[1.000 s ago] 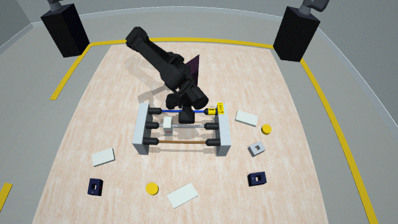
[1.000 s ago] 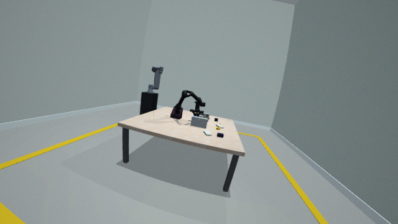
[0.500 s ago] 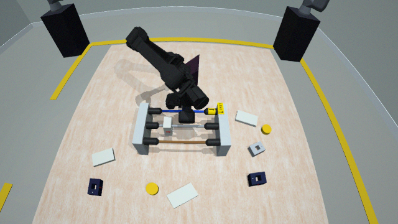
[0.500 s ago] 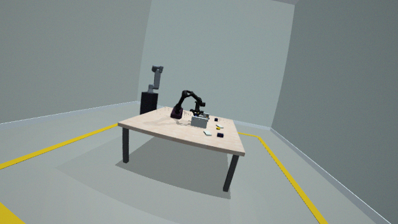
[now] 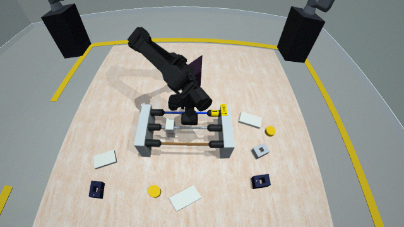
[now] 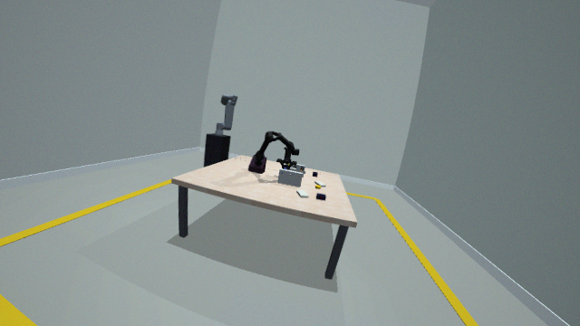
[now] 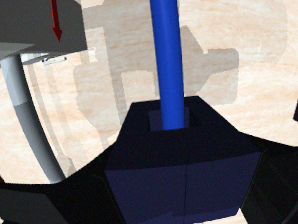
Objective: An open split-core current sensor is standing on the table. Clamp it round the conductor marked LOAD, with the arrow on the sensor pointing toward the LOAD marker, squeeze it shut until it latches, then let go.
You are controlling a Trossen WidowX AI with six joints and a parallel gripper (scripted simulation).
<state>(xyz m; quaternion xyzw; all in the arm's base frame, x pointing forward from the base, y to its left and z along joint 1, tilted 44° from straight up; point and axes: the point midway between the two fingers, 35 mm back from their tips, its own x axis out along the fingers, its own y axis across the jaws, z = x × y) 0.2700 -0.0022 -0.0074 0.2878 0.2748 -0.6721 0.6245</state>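
Observation:
The dark navy sensor (image 7: 182, 192) is around the blue conductor (image 7: 169, 60) (image 5: 202, 113), which passes through its square opening. The two halves meet at a thin seam on the face that shows; whether the latch is caught cannot be told. No arrow shows on the visible faces. My gripper (image 7: 168, 133) (image 5: 189, 111) is shut on the sensor, one finger on each side. In the top view the gripper hides the sensor. The yellow LOAD marker (image 5: 223, 110) is on the right end block, at the blue conductor's right end.
A light grey sensor (image 5: 170, 127) with a red arrow (image 7: 56, 22) sits on the middle grey conductor (image 5: 196, 128), close beside my gripper. A copper-coloured conductor (image 5: 186, 144) lies beyond. End blocks (image 5: 143, 126) (image 5: 228, 132) flank them. Navy blocks (image 5: 91, 189) (image 5: 266, 183) and white plates (image 5: 105, 159) (image 5: 185, 198) lie around.

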